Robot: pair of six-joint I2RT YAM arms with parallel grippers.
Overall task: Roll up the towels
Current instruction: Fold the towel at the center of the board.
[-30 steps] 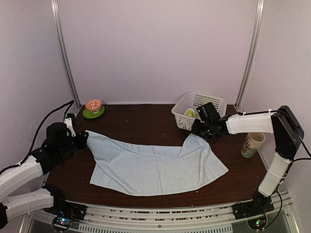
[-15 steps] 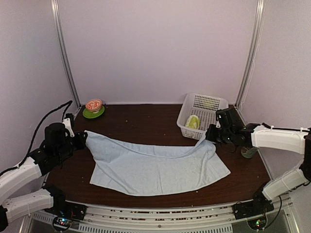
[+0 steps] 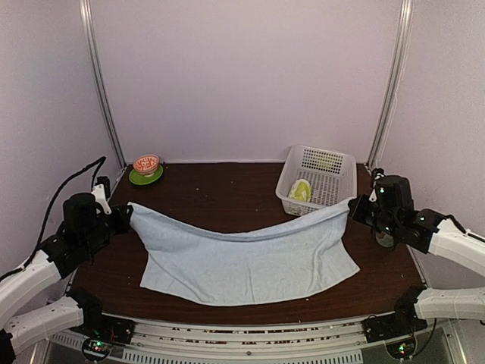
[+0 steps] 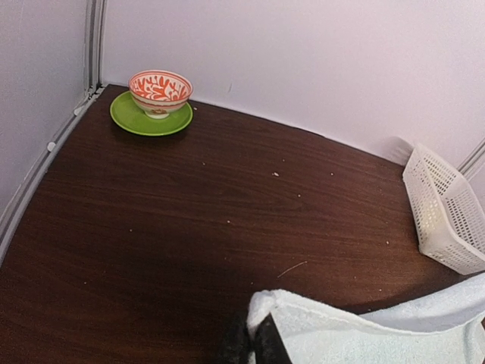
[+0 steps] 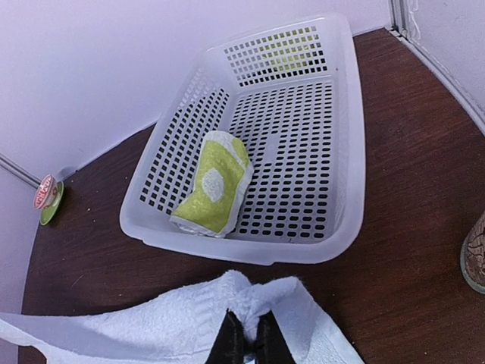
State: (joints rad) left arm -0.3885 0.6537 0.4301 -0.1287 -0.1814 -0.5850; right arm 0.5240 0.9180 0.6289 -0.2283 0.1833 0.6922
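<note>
The light-blue towel (image 3: 250,262) is stretched across the table, its far edge raised between both grippers and its near part lying flat. My left gripper (image 3: 125,216) is shut on the far left corner (image 4: 292,311). My right gripper (image 3: 355,208) is shut on the far right corner (image 5: 265,303). The yellow-green patterned towel (image 5: 214,183) lies rolled in the white basket (image 5: 345,197) and also shows in the top view (image 3: 301,189).
The white basket (image 3: 332,163) stands at the back right, just behind the towel's right corner. An orange bowl on a green saucer (image 3: 146,171) sits at the back left. A paper cup (image 3: 385,236) stands under my right arm.
My right gripper has pulled the towel's right corner to the right, away from the basket front. The far edge is now drawn out and raised. My left gripper shifted slightly left.
</note>
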